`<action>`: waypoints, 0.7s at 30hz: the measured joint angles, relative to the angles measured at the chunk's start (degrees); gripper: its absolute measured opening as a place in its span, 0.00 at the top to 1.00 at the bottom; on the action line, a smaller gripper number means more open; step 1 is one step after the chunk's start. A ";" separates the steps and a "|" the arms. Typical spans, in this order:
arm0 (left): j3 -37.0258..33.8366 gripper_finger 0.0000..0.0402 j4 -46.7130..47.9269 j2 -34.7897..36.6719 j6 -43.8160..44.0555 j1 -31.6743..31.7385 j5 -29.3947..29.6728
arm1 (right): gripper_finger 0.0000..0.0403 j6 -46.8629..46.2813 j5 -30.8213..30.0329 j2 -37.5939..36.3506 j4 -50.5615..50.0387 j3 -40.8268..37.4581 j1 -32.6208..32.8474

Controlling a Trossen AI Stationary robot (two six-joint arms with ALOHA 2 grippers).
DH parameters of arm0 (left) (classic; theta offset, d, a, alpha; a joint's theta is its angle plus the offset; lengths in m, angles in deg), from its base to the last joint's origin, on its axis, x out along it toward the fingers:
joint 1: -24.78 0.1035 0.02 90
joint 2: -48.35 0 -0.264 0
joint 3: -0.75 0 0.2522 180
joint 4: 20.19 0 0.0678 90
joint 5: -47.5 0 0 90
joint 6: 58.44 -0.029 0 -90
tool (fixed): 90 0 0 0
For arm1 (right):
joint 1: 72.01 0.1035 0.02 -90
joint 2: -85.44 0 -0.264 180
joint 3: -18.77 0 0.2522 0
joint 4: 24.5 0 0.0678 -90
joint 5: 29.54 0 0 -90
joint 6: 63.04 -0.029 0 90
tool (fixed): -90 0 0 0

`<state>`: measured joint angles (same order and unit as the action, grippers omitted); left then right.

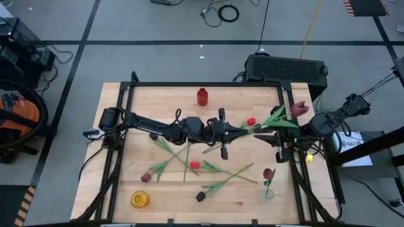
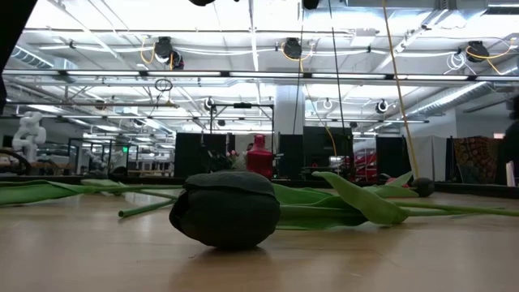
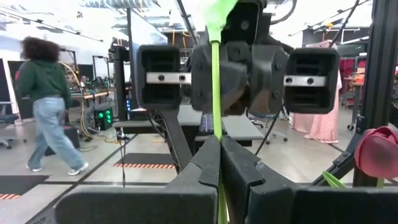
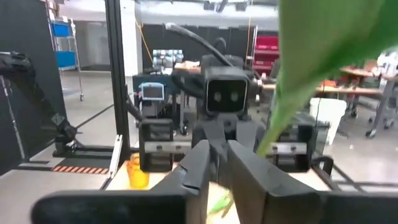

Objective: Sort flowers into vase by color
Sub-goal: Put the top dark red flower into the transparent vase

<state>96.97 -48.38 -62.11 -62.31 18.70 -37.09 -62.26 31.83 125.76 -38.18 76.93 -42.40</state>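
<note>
Low view alone, black tulip head (image 2: 225, 208) close-up

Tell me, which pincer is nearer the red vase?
The left pincer: it sits just below and right of the red vase. The right pincer is farther right, facing it mid-table.

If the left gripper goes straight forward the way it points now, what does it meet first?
Most likely the right gripper, which faces the left gripper directly ahead along the green stem it pinches; how near is unclear.
</note>
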 joint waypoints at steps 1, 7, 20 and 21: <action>-0.02 0.99 -0.19 0.17 -0.01 0.00 0.00 | 0.83 -0.41 -0.44 -0.33 -0.59 0.00 0.00; 0.00 0.99 -1.08 0.45 -0.01 -0.30 -0.46 | 0.60 0.34 -1.50 -1.34 -1.03 0.00 0.00; 0.00 0.98 0.33 0.40 -1.50 -1.31 -0.74 | 0.52 4.39 -1.39 -0.34 3.60 0.00 0.00; 0.00 0.98 0.41 0.40 -1.50 -1.31 -0.74 | 0.54 4.39 -1.37 -0.34 3.60 0.00 0.00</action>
<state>96.97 -47.96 -61.71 -63.81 17.38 -37.83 -57.87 30.46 125.42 -34.58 76.93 -42.40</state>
